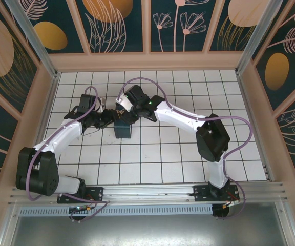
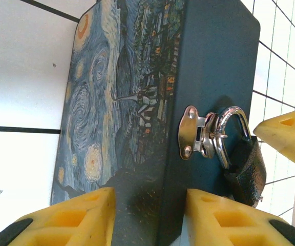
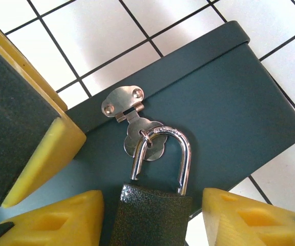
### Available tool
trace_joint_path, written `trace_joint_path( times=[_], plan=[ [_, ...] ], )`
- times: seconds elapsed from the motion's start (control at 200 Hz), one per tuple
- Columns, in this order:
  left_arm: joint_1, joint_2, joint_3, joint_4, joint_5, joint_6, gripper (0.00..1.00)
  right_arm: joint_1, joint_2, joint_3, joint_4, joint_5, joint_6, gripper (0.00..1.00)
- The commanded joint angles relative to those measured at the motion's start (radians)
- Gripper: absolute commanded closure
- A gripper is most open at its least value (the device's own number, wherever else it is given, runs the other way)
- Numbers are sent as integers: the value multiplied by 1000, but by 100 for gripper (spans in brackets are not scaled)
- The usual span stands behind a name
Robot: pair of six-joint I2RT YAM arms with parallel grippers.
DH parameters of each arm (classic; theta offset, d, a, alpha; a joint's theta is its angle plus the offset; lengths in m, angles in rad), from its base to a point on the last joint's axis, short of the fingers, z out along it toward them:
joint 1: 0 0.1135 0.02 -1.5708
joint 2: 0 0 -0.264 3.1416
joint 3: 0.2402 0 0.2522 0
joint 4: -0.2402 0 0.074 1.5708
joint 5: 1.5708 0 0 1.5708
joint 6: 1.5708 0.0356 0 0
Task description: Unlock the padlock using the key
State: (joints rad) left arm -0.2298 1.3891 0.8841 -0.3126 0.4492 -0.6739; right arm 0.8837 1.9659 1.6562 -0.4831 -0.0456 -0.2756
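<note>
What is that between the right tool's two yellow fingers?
The padlock, its dark body flanked by the right tool's fingers; the right wrist view shows it.

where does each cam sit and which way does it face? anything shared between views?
Top external: above and behind the bases, looking down on the white tiled table; left arm and right arm meet over the dark blue starry-night painted box.
Left wrist: on the left arm, looking along the box; the left tool straddles it with yellow fingers.
Right wrist: on the right arm, facing the box's latch side; the right tool flanks the small dark padlock with silvery shackle.
Shared: both wrist views show the padlock hooked through the silver metal hasp.
</note>
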Motion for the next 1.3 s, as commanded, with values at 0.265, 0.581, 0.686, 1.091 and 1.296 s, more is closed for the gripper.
trace_joint_path(
  times=[0.265, 0.581, 0.686, 1.091, 1.296],
  plan=[
    [2, 20, -24, -22, -35, 18, 62, -21, 19, 54, -142, 21, 41, 59],
    [1, 16, -26, -19, -33, 20, 62, -58, 18, 102, -114, -101, 222, 66],
    [3, 16, -28, -20, -32, 25, 63, -95, 13, 107, -88, -198, 309, 69],
    [2, 20, -30, -2, 33, 24, 64, -166, -99, -166, 379, -486, 942, 73],
    [2, 22, -48, 16, 70, 20, 65, -150, -153, -367, 690, -436, 1214, 76]
  ],
)
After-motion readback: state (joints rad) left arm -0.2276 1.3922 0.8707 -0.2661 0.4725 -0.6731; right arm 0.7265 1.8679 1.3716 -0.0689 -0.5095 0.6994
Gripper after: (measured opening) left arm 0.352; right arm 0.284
